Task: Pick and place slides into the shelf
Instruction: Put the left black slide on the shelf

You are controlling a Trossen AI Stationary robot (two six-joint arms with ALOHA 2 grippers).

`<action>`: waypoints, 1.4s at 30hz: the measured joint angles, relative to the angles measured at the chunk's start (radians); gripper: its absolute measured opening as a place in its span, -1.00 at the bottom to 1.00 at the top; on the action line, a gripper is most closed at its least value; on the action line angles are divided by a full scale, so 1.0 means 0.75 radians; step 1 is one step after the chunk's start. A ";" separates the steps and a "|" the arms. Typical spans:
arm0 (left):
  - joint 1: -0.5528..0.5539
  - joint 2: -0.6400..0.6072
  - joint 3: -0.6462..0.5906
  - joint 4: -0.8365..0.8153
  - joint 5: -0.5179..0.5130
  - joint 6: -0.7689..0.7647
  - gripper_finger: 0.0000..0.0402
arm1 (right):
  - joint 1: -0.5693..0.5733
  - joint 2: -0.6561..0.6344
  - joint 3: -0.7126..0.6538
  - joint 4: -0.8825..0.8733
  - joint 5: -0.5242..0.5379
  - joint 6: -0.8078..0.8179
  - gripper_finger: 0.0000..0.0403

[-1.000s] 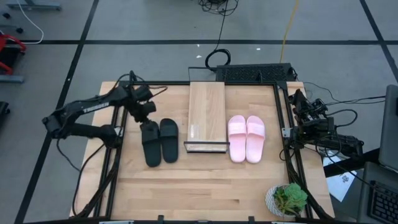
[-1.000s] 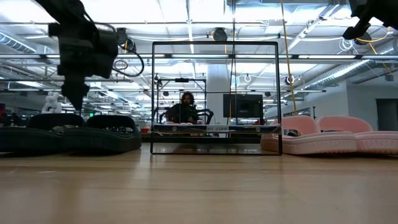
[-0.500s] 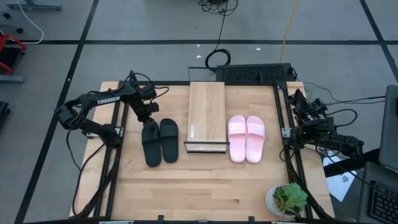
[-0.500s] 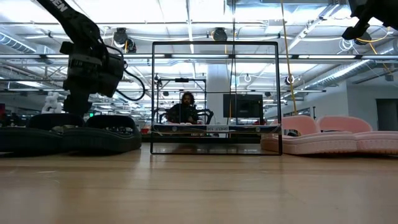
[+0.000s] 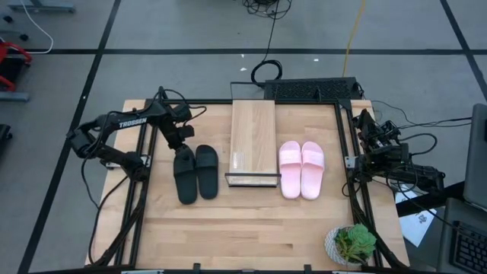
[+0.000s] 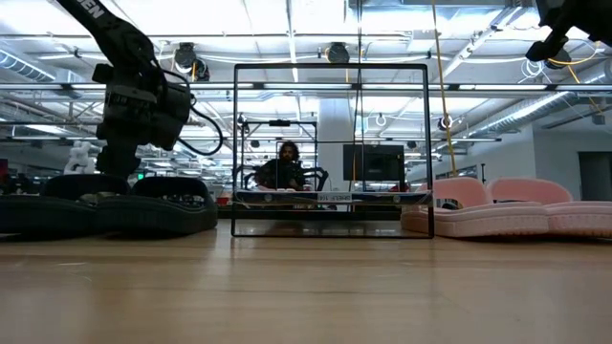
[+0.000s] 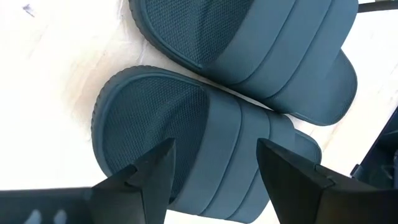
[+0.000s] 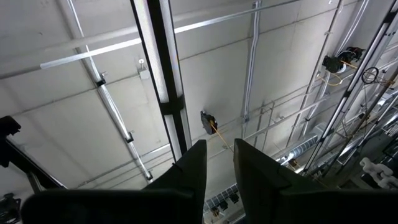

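Observation:
Two black slides lie side by side, soles down, left of the shelf: the left one (image 5: 186,179) and the right one (image 5: 207,171). The shelf (image 5: 253,141), a narrow light-wood board with a dark frame, stands at the table's middle. A pink pair (image 5: 301,169) lies to its right. My left gripper (image 7: 214,155) is open, slanting down over the left black slide, one finger on each side of its broad strap (image 7: 230,143). My right gripper (image 8: 219,155) points up at the ceiling from the table's right edge, narrowly open and holding nothing. My left gripper comes from above and the far side, its open fingers (image 7: 163,163) standing across the left black slide's strap. One is over the footbed, the other over the toe side. I cannot tell whether they touch it. The slide lies flat on the table.
A potted plant (image 5: 351,243) stands at the near right corner. Dark rails (image 5: 344,152) run along the table's sides. The folded right arm (image 5: 384,152) sits beyond the right rail. Bare wood lies toward the near edge. A person (image 6: 285,167) sits beyond the table.
My left gripper has come down and a little toward the near edge onto the left black slide, still open, then kept still. Neither black slide has moved.

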 joint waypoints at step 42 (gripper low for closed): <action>-0.106 0.195 0.001 -0.036 0.178 0.096 -0.97 | 0.000 0.000 -0.001 0.000 -0.001 0.014 -0.64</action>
